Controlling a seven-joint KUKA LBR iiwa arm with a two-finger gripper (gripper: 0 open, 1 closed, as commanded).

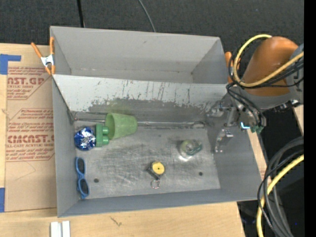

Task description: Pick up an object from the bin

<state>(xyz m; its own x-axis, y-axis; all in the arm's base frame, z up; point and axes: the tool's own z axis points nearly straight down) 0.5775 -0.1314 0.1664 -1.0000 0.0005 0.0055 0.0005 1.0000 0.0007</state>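
The loose things lie scattered, mostly apart, on the floor of the bin (138, 48), but the green cup and the blue ball are crowded together, so taking 1 of these could disturb the other. Nearest the tool (221, 143) is a small clear greenish lump (188, 148), just to its left on the right half of the floor. A yellow disc (157, 169) sits nearer, mid-floor. A green cup (118, 126) tipped on its side, a shiny blue ball (85, 138) and blue sunglasses (81, 177) lie by the left wall. The arm (269, 65) reaches over the right rim, wrist bent down, tool low beside the right wall. Whether it is wide or narrow I cannot tell.

One cup (121, 125), ball (85, 138), sunglasses (81, 177), disc (157, 169), bauble (189, 148)
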